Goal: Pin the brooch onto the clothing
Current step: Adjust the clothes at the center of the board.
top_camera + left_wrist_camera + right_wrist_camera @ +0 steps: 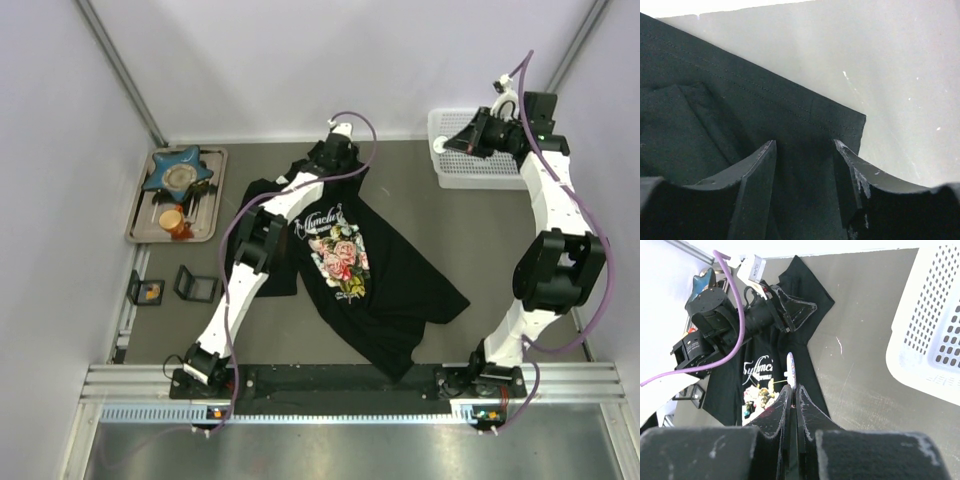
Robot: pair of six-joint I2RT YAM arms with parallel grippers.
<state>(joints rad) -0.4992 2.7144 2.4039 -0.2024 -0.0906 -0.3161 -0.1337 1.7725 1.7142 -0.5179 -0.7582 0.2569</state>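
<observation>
The black T-shirt (385,275) with the rose print lies spread in the middle of the table, lettering toward the back. My left gripper (335,152) is low over the shirt's far sleeve. In the left wrist view it (805,146) is open, with its fingers on either side of the black fabric (715,115) near a hemmed corner. My right gripper (450,142) is raised at the back right, apart from the shirt. In the right wrist view it (791,386) is shut on the brooch (791,369), seen edge-on, its thin pin sticking out to the left.
A white perforated basket (470,160) stands at the back right, close beside my right gripper (935,325). A metal tray (205,215) at the back left holds a blue star-shaped dish (178,172). Two small black boxes (150,290) sit near the left edge.
</observation>
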